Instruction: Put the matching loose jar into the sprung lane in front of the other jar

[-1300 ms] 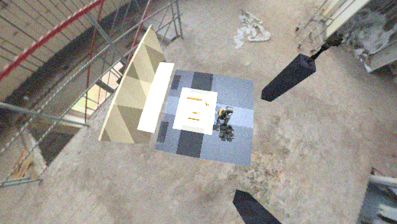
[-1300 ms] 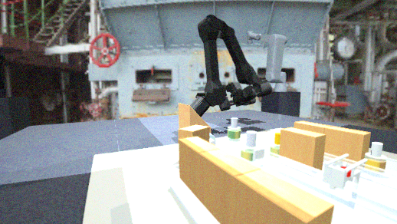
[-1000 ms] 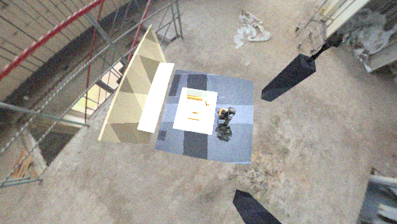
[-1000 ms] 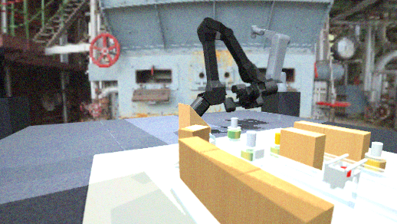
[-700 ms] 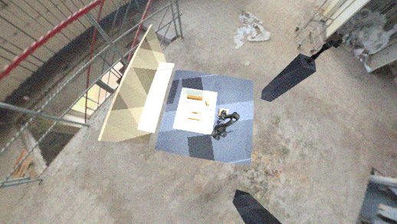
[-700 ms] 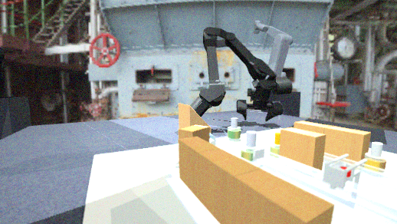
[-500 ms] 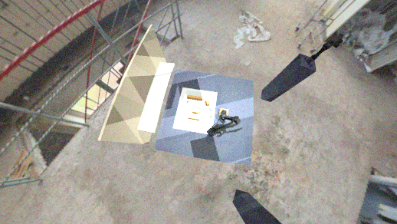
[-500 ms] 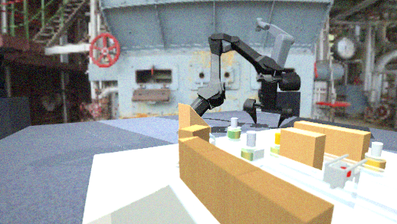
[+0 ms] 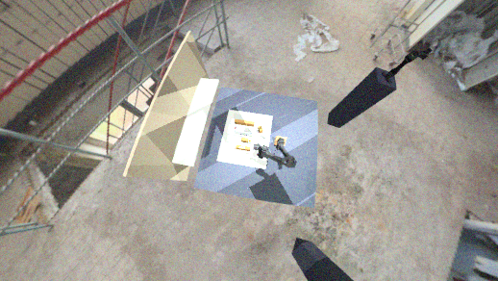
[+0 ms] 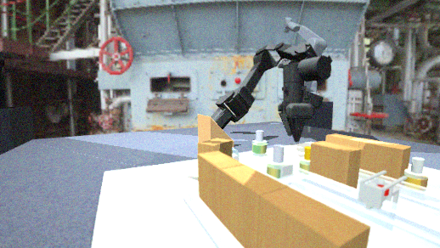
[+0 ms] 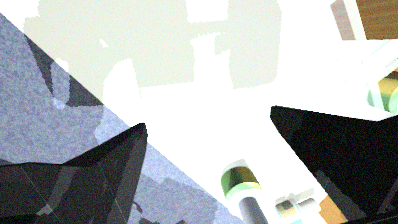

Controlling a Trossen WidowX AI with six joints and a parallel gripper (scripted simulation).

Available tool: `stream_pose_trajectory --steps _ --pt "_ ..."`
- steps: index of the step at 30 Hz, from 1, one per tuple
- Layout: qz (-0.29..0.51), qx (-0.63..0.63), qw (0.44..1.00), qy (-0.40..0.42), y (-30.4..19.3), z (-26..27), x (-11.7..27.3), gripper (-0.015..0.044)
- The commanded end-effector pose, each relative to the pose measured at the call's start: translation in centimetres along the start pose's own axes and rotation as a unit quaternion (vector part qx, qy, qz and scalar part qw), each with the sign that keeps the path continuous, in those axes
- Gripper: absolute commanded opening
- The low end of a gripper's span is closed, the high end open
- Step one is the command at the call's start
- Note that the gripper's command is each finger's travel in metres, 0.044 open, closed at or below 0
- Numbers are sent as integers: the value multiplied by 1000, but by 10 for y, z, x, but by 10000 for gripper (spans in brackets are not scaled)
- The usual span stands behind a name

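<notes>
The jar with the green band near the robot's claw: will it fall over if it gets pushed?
Probably, if pushed high: the green-banded jar stands upright, taller than it is wide, with a narrow cap. Pushed low, it should more likely slide on the smooth white board. It looks round, so once tipped it may roll.

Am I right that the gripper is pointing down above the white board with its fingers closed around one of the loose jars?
Not quite. The gripper does point down above the white board, but its fingers stand wide open with nothing between them; the wrist view shows the green-banded jar standing untouched on the board below.
</notes>
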State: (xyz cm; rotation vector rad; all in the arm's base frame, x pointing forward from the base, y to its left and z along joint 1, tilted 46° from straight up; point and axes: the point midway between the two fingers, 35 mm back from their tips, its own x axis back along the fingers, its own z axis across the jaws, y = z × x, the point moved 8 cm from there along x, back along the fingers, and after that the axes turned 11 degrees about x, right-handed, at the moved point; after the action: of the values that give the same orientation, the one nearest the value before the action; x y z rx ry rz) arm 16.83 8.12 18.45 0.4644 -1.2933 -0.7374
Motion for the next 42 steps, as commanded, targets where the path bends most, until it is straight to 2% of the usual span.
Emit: stream_pose_trajectory --steps 1,10,20,25,42 --pt "23 -192 981 -13 -36 -17 24 440" --pt "13 -468 883 1 -96 -17 64 440" --pt "12 -473 881 1 -99 -16 65 440" --pt "12 -473 881 1 -99 -15 32 440" --pt "11 -473 881 1 -100 -15 10 440"
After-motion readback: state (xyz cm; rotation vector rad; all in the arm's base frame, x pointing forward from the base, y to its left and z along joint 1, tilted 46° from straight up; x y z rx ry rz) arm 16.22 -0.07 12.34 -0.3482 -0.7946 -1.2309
